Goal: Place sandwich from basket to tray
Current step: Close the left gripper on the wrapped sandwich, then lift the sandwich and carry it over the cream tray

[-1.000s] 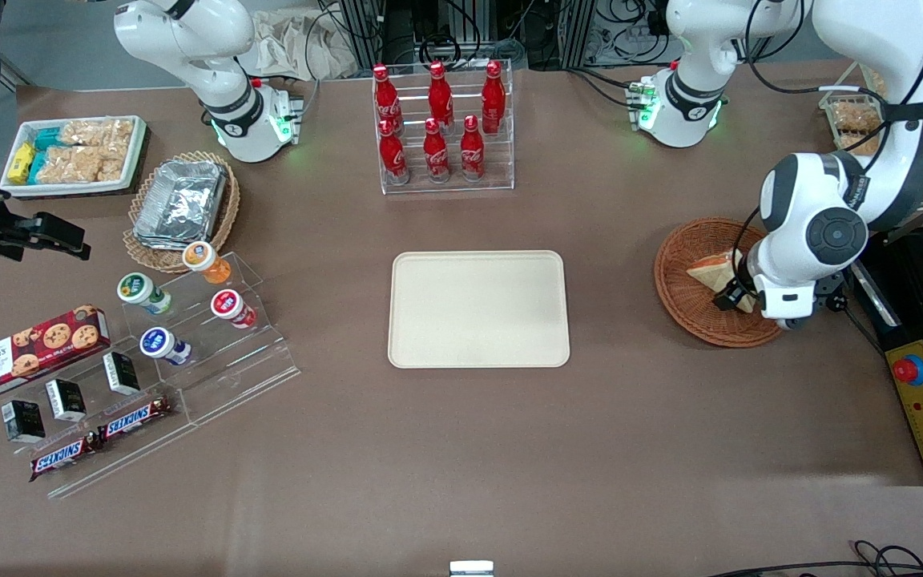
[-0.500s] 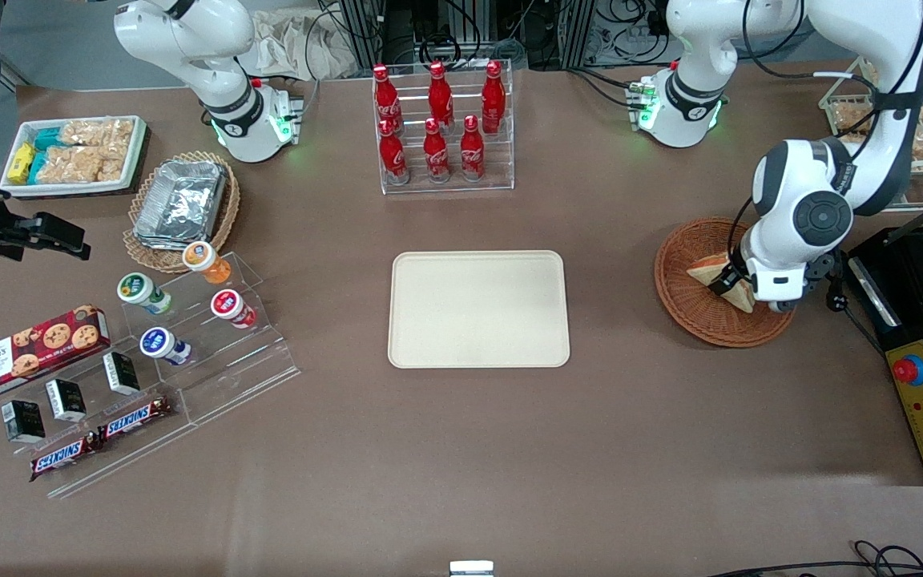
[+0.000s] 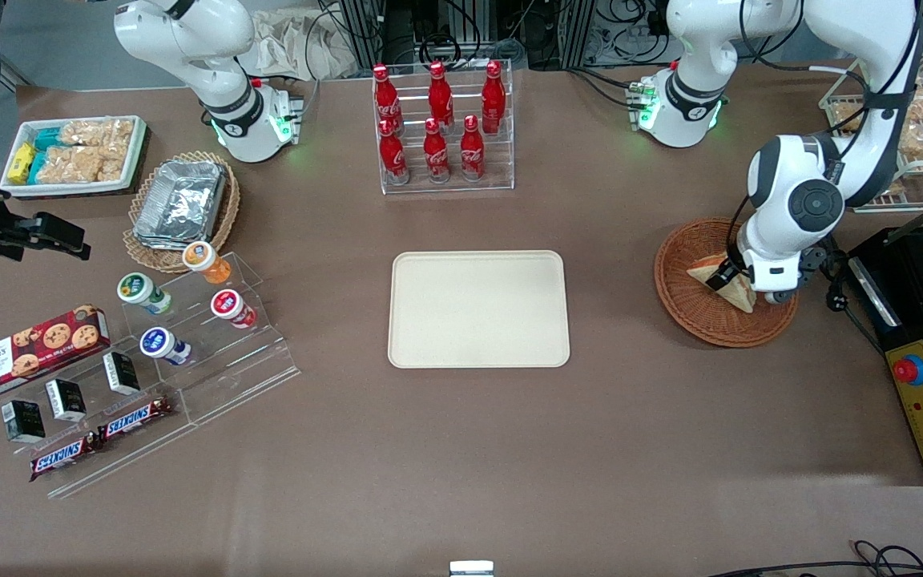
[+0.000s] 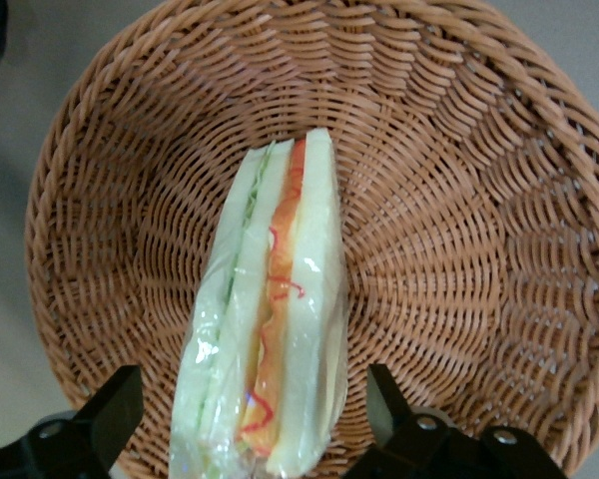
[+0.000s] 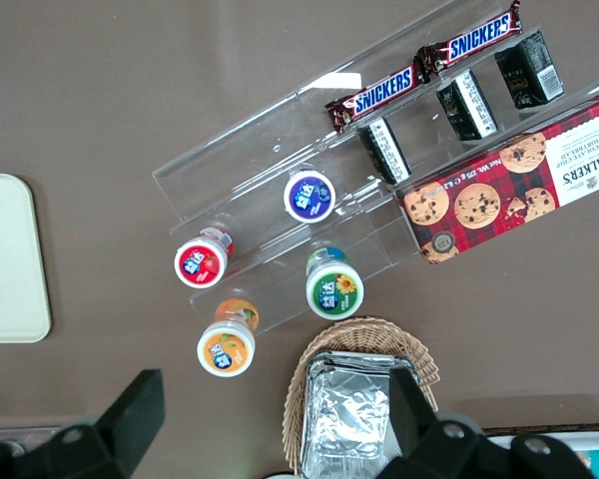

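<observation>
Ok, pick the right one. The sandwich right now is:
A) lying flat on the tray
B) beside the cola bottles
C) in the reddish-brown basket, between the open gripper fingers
C: the sandwich sits in the basket, with the open gripper straddling it; the tray is bare.

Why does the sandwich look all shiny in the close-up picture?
Left wrist view: the sandwich is in clear wrap that catches light, making white glints, between the open gripper's fingers above the basket. Front view: the arm casts a soft shadow there.
</observation>
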Available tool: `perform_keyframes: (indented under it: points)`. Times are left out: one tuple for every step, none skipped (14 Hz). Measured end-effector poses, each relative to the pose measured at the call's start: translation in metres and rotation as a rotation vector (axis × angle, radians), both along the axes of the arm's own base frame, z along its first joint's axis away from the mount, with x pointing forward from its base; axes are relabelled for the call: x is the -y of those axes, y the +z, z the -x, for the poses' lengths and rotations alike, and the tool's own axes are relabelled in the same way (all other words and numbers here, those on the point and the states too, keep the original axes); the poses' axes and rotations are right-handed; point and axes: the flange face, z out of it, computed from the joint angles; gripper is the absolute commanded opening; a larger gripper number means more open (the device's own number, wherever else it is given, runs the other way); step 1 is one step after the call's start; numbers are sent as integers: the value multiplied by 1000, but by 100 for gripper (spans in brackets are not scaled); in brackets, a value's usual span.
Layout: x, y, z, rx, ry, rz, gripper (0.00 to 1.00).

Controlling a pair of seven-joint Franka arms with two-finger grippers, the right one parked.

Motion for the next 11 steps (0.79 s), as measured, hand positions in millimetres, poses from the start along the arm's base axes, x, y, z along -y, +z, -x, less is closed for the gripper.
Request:
perform_keyframes:
  points:
    - [-3, -2, 1, 10, 6, 3, 86]
    - [-5, -4, 3, 17, 8, 6, 56]
    - [-5, -7, 4, 21, 9, 8, 22]
    - [-5, -8, 4, 24, 8, 9, 3]
    - [-4, -10, 4, 28, 7, 11, 0]
    - [-4, -11, 3, 31, 7, 12, 0]
    - [-4, -12, 3, 35, 6, 14, 0]
    - [-4, -13, 2, 39, 5, 15, 0]
    - [-4, -12, 2, 42, 5, 15, 0]
    - [-4, -9, 0, 48, 3, 15, 0]
    - [-4, -2, -2, 59, -7, 14, 0]
